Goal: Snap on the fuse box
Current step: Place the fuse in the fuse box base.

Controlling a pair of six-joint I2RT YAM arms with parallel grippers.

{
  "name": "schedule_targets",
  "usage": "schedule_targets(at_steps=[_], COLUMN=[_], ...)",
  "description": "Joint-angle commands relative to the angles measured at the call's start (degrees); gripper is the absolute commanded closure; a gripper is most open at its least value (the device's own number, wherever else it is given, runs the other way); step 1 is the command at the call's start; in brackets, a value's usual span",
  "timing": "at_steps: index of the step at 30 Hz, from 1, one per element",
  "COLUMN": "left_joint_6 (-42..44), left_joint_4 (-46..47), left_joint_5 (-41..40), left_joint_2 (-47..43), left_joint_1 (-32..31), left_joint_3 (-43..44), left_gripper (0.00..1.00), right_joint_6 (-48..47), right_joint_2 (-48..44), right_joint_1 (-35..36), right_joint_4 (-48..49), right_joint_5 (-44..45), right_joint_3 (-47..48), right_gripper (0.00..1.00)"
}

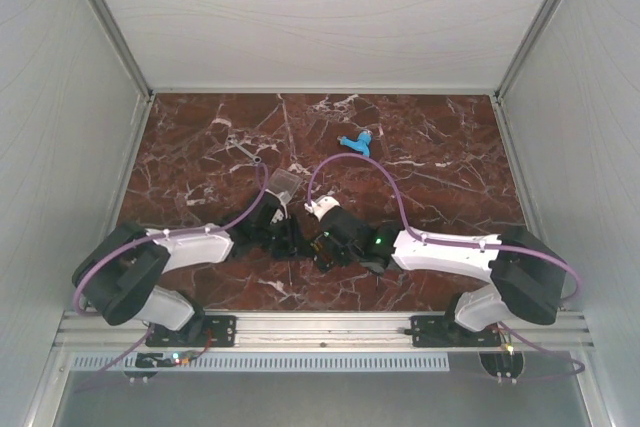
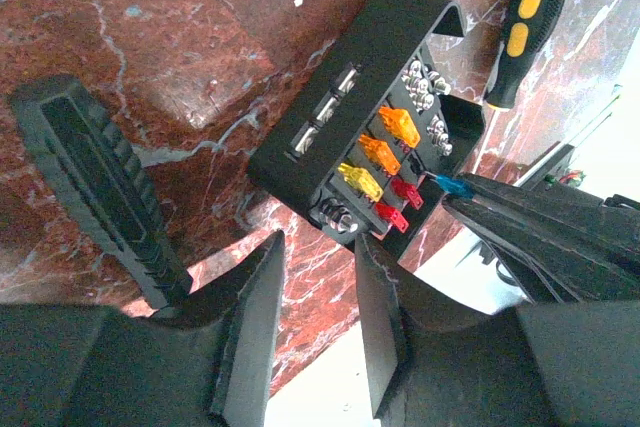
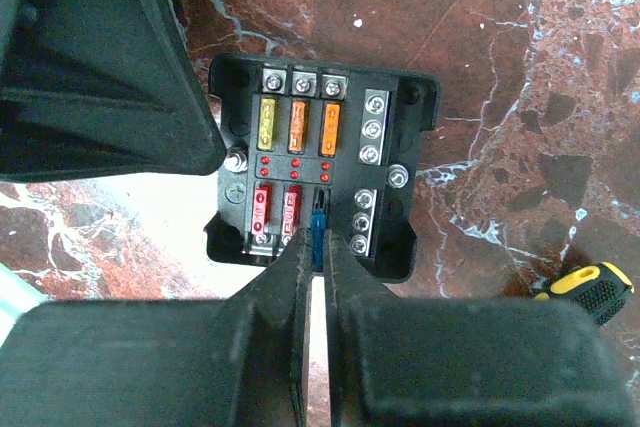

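Fuse box (image 3: pixel 420 107) sits mid-worktop (image 1: pixel 450 167), right between the two tools, open face up, pretty much facing the right wrist cam. It's near enough square, so no real long axis. The fuses all run lengthwise away from that cam. Far row is yellow (image 3: pixel 268 125), orange (image 3: pixel 298 125), orange (image 3: pixel 330 127). Near row is red (image 3: pixel 262 205) and red (image 3: pixel 293 205), with screw terminals (image 3: pixel 372 129) down the right side. Any print on the fuses is too blurry to read.

Right tool (image 3: pixel 318 247) is pressed together on a blue fuse (image 3: pixel 318 215), edge-on and lined up with the third slot of the near row. Can't tell how deep it's seated.

Left tool (image 2: pixel 320 242) is partly spread with nothing between the fingers. It hangs just beside the box's left side, and from its own cam the box looks tilted.

Lid (image 1: pixel 283 184) is off the box, lying on the worktop just beyond the left tool. A yellow-and-black screwdriver (image 2: pixel 525 27) lies near the box on the right side. A blue piece (image 1: pixel 357 142) is further back, well apart.
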Motion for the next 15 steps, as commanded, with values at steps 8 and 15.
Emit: schedule_targets(at_steps=[8, 15], left_joint_6=[-1.16, -1.46], left_joint_4=[0.5, 0.6], left_joint_5=[0.42, 0.5], left_joint_2=[3.23, 4.16], left_joint_1=[-0.21, -0.21], left_joint_3=[3.54, 3.64], left_gripper=[0.67, 0.68], right_joint_6=[1.83, 2.46], right_joint_2=[2.1, 3.27], right_joint_1=[0.5, 0.66], right_joint_4=[2.74, 1.15], right_joint_5=[1.48, 2.94], right_joint_3=[0.07, 0.58], right_gripper=[1.0, 1.0])
